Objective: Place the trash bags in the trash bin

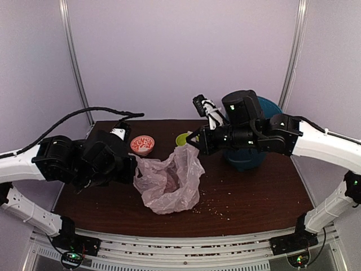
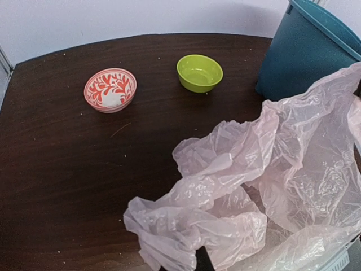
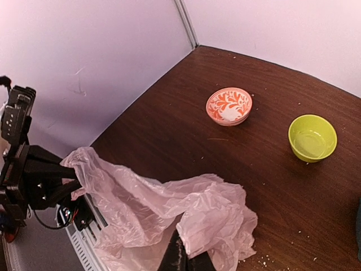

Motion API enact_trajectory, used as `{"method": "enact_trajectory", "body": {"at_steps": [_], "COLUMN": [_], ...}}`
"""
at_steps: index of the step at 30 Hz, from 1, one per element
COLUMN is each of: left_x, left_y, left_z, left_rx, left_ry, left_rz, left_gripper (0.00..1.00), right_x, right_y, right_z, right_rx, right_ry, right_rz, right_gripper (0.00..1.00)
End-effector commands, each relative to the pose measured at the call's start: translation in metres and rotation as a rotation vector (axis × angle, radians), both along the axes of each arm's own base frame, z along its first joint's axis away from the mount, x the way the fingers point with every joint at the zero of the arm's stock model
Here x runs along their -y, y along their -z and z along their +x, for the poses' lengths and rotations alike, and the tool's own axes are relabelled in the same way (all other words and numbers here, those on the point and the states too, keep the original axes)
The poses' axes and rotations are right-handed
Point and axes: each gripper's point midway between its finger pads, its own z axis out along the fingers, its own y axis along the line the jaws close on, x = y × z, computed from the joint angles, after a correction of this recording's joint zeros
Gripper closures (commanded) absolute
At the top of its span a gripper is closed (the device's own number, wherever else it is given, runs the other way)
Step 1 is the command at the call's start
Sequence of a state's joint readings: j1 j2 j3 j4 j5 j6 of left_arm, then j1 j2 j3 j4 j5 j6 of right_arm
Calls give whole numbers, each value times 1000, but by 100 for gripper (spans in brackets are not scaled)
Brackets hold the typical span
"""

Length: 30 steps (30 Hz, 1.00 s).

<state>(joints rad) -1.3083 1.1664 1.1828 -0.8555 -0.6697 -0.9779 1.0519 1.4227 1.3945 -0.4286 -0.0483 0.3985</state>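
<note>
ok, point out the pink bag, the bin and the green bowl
pink bag (image 1: 169,182), top view, crumpled middle
bin (image 2: 299,62), left wrist view, side wall
green bowl (image 3: 312,138), right wrist view, inner floor

Crinkly translucent plastic bag (image 1: 169,183) (faintly shiny), glossy green bowl (image 2: 199,72), matt wood-grain table (image 2: 67,169).

Both jaws pinch the pink bag (image 1: 169,183); teal bin (image 1: 245,161) stands far right

Mostly hidden behind right arm (image 1: 316,141): teal-blue round plastic bin (image 1: 246,160); small lime-green bowl (image 1: 181,139) partly behind right gripper (image 1: 190,141). In left wrist view, thin crinkly pale-pink plastic bag (image 2: 265,186) cut by near and right edges.
</note>
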Motion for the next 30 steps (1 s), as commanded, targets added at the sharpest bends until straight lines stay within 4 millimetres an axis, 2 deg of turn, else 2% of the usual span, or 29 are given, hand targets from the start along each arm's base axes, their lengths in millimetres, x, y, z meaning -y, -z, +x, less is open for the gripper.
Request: {"method": "enact_trajectory", "body": {"at_steps": [1,3,5,7,8,9,10,11,12,14,15,16,17,18,19,20,21,22,23,24,25,26,27,28,29,30], "left_x": [-5,-2,-7,-11,-14,-20,-22,-20,-17,-11,-15,-24,-31,-36,-39,-41,-35,-34,-24,-19,-22,-17,-18,-20,-17,-10], "left_y": [33,65,89,92,87,73,53,17,-18,-114,-160,-215,-262,-303,-335,-357,-358,-357,-328,-290,-247,-179,-89,-23,35,78], "left_z": [6,2,11,32,49,72,92,113,131,157,164,164,161,152,140,127,117,104,100,98,96,102,105,98,82,60], "left_rx": [-160,-248,-303,-310,-298,-267,-213,-123,-30,185,273,368,451,538,617,695,747,809,824,811,762,639,461,305,157,15], "left_ry": [-17,-4,-1,-5,-11,-35,-42,-45,-45,-44,-76,-116,-136,-128,-110,-90,-57,-39,-19,0,11,22,16,28,82,151], "left_rz": [-68,-67,-32,-17,-9,-5,15,29,55,62,50,-1,-61,-127,-178,-204,-180,-162,-103,-51,-5,82,165,207,226,216], "left_gripper": [100,100,100,100,100,100,100,100,100,100,100,100,100,100,100,100,100,100,100,100,100,100,100,100,100,100], "right_x": [6,12,15,11,8,1,-9,-17,-26,-29,-21,-11,3,10,21,26,28,30,30,29,22,19,20,22,25,28], "right_y": [-6,27,66,86,84,76,66,35,-3,-90,-146,-198,-242,-270,-293,-298,-292,-277,-249,-219,-162,-106,-51,13,71,118], "right_z": [27,44,60,81,96,112,128,141,152,162,156,142,122,102,77,58,44,37,42,49,58,66,71,71,64,53], "right_rx": [-13,-71,-148,-190,-193,-186,-172,-122,-56,89,176,267,357,440,532,606,665,695,674,640,583,527,462,374,271,165], "right_ry": [117,179,207,225,236,243,247,248,248,261,267,260,245,223,200,185,188,200,218,234,228,226,225,205,161,112], "right_rz": [-3,-73,-142,-175,-177,-173,-169,-138,-94,19,121,222,301,349,381,387,359,312,256,185,55,-61,-167,-279,-371,-445], "right_gripper": [100,100,100,100,100,100,100,100,100,100,100,100,100,100,100,100,100,100,100,100,100,100,100,100,100,100]}}
